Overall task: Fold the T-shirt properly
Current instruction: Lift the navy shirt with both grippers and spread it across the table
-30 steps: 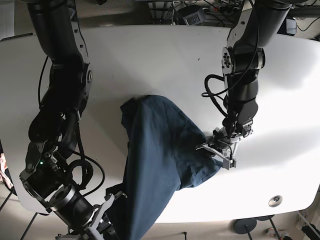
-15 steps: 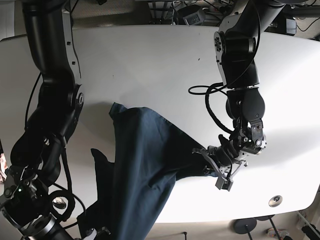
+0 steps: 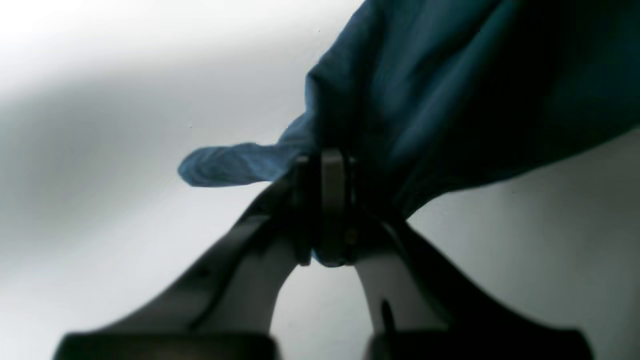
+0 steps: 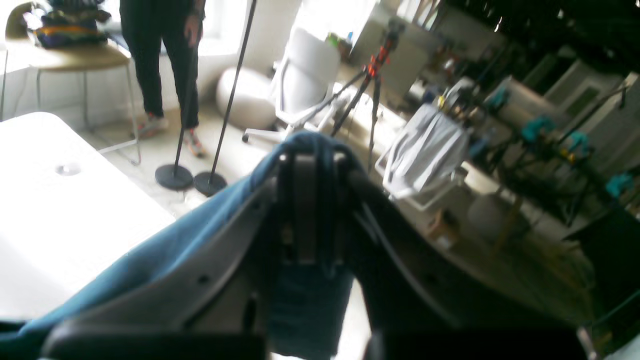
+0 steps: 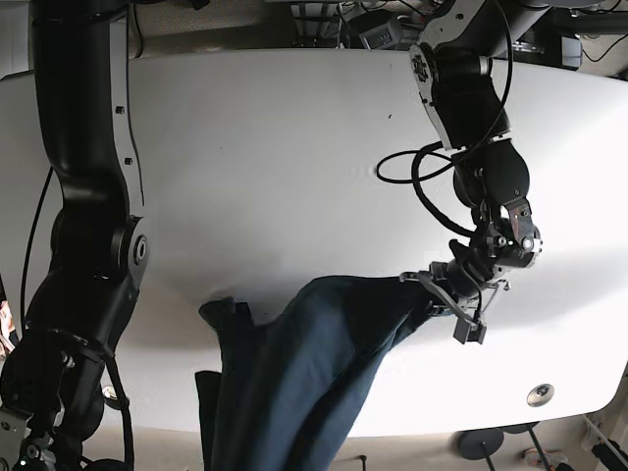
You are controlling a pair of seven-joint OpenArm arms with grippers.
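Observation:
The dark blue T-shirt (image 5: pixel 324 363) is held up above the white table (image 5: pixel 275 147) between my two grippers. My left gripper (image 5: pixel 453 306) is shut on one end of the shirt at the right. In the left wrist view the left gripper (image 3: pixel 325 200) pinches a fold of the shirt (image 3: pixel 450 100) above the table. My right gripper (image 4: pixel 312 200) is shut on blue cloth of the shirt (image 4: pixel 150 260), held off the table's edge and facing the room. It is out of frame in the base view.
A round metal grommet (image 5: pixel 539 394) sits in the table near the front right. Beyond the table (image 4: pixel 60 210) in the right wrist view are a person (image 4: pixel 160 50), two pole stands (image 4: pixel 175 175), a white chair (image 4: pixel 310 75) and a tripod (image 4: pixel 372 80).
The shirt has been lifted higher off the table. The right arm has moved higher, out of the base view. The left gripper has shifted slightly right.

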